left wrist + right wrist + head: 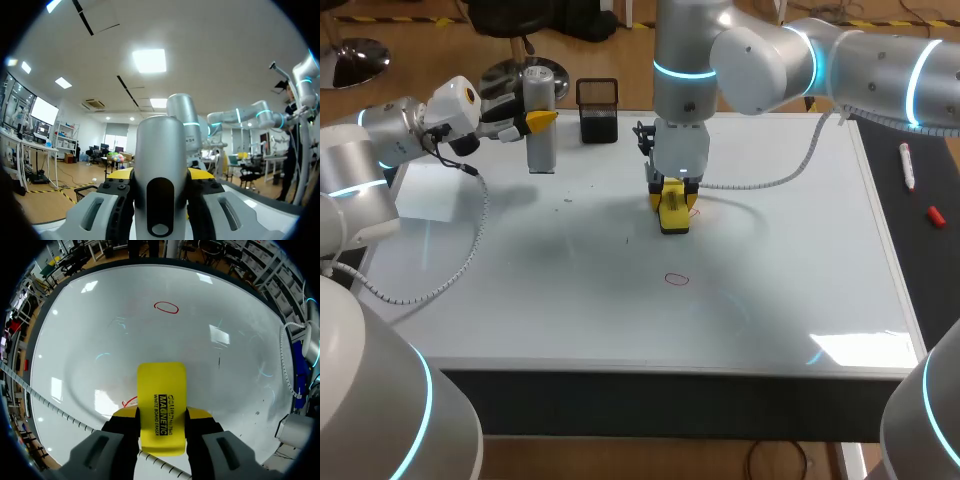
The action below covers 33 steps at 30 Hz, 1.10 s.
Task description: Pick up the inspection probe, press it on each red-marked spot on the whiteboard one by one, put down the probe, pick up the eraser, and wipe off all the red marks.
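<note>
My right gripper hangs over the middle of the whiteboard, shut on a yellow eraser whose lower face rests on the board. In the right wrist view the eraser sits between the yellow fingertips. A red scribble shows beside it and a red oval mark lies ahead. That oval is nearer the front edge in the head view. My left gripper is shut on the upright grey inspection probe at the back left; the probe stands in the lower middle of the left wrist view.
A black mesh holder stands at the back edge, right of the probe. A marker pen and a red cap lie on the dark strip right of the board. White coiled cables trail over the board from both arms.
</note>
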Tool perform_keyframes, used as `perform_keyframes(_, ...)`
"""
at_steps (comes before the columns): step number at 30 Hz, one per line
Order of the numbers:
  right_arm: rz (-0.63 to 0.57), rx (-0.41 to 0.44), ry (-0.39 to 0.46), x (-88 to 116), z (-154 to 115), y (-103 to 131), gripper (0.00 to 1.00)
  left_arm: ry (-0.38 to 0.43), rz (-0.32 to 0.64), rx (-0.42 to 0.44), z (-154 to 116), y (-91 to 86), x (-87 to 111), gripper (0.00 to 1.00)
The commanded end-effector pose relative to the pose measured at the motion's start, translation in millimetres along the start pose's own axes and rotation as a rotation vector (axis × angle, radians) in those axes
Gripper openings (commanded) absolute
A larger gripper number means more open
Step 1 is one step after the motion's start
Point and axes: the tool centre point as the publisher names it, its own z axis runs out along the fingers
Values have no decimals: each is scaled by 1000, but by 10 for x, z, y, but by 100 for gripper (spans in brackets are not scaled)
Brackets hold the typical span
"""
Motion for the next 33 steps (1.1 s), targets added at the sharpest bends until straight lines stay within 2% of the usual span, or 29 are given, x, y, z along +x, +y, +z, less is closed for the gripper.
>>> perform_keyframes(1, -3, -1, 1, 36, 76, -29, 0, -4, 2, -1, 11, -13, 14, 0)
perform_keyframes(12, 44, -11, 11, 280, 123, 18, 0, -4, 2, -1, 11, -13, 14, 0)
perform_keyframes(24, 139, -36, 49, 784, 173, 85, 0, -4, 2, -1, 11, -13, 14, 0)
perform_keyframes(28, 155, -33, 56, 878, 145, 70, 0, -4, 2, -1, 11, -13, 14, 0)
perform_keyframes(33, 162, -23, 59, 900, 81, 47, 0, -4, 2, -1, 11, -13, 14, 0)
